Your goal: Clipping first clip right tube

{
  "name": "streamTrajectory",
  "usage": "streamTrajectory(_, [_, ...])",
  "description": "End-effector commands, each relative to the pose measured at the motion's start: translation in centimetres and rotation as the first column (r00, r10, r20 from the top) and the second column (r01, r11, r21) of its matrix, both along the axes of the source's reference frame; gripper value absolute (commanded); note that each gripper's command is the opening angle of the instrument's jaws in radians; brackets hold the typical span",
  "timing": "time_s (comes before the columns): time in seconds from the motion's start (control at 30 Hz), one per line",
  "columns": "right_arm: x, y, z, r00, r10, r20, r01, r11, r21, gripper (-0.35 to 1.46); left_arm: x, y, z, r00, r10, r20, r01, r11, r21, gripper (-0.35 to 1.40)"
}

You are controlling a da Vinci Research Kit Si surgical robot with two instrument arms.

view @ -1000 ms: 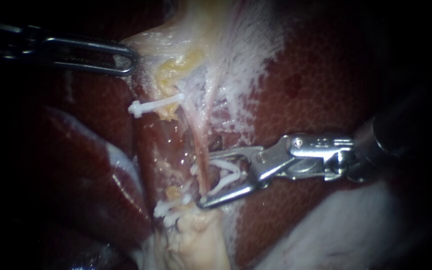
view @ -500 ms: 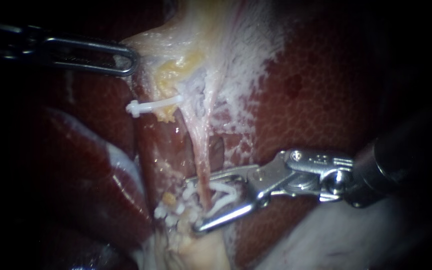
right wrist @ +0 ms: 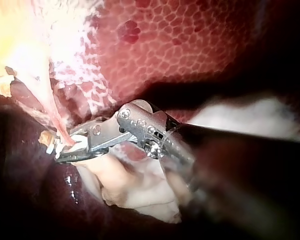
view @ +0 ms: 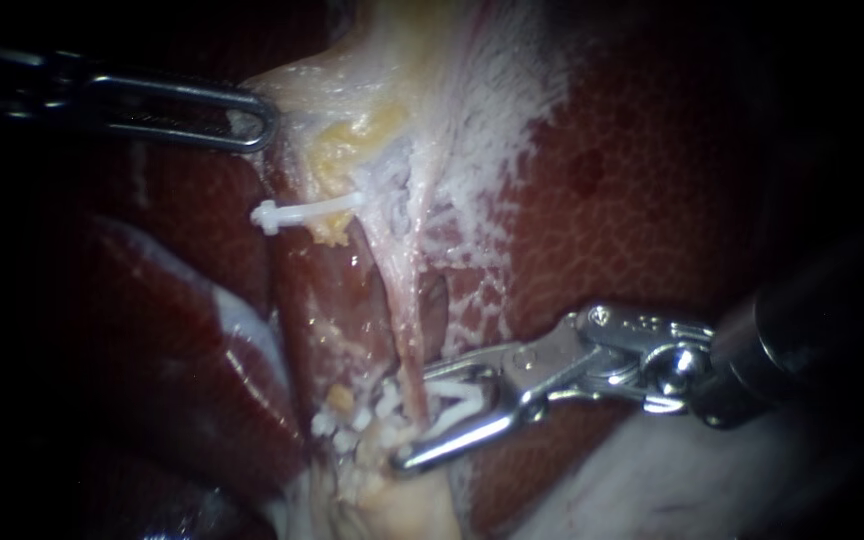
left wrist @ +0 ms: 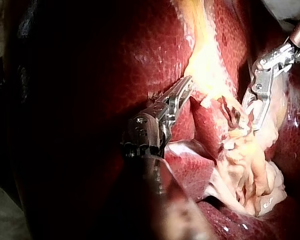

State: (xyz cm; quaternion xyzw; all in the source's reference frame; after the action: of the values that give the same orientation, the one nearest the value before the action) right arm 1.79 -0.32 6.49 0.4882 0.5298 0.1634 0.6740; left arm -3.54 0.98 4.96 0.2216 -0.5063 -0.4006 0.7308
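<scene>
A thin pink tube (view: 407,310) runs down from the pale yellowish tissue (view: 372,90) to a cluster of several white clips (view: 352,420). My right instrument (view: 410,418) straddles this tube low down, just beside that cluster, its jaws apart with a white clip (view: 452,400) held between them. The right wrist view shows the same instrument (right wrist: 65,147) with the tube (right wrist: 52,112) entering its jaws. Another white clip (view: 307,210) lies across the tissue to the tube's left. My left instrument (view: 252,120) is shut on the edge of the pale tissue, as its own view (left wrist: 185,87) also shows.
Dark red liver (view: 632,180) surrounds the site on both sides. A pale lump of tissue (view: 392,505) lies below the clip cluster. A whitish mass (view: 672,470) sits under the right instrument's shaft. Frayed white membrane (view: 492,150) spreads to the tube's right.
My right instrument has slid down along the tube, toward the clip cluster, carrying its clip. The tube now hangs straighter. The left instrument has held still.
</scene>
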Motion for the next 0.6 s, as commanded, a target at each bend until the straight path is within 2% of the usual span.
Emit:
streamTrajectory(0.03, [-0.02,0.06,0.0,1.0,0.0,0.005,0.0,1.0,0.009,-0.35,0.0,0.0,0.0,1.0,0.0,0.0,0.0,1.0,0.0,-0.3])
streamTrajectory(0.1, [-0.03,0.15,0.03,0.9999,0.0,0.011,0.0,1.0,0.023,-0.35,-0.01,0.0,0.0,1.0,0.0,0.0,0.0,1.0,0.0,-0.3])
streamTrajectory(0.2, [-0.06,0.21,0.07,0.9999,-0.001,0.013,0.001,1.0,0.028,-0.35,-0.01,0.0,0.0,1.0,0.0,0.0,0.0,1.0,0.0,-0.3])
streamTrajectory(0.6, [-0.07,0.13,0.11,0.9998,-0.008,0.019,0.007,0.999,0.039,-0.35,-0.01,0.0,0.0,1.0,0.0,0.0,0.0,1.0,0.0,-0.3])
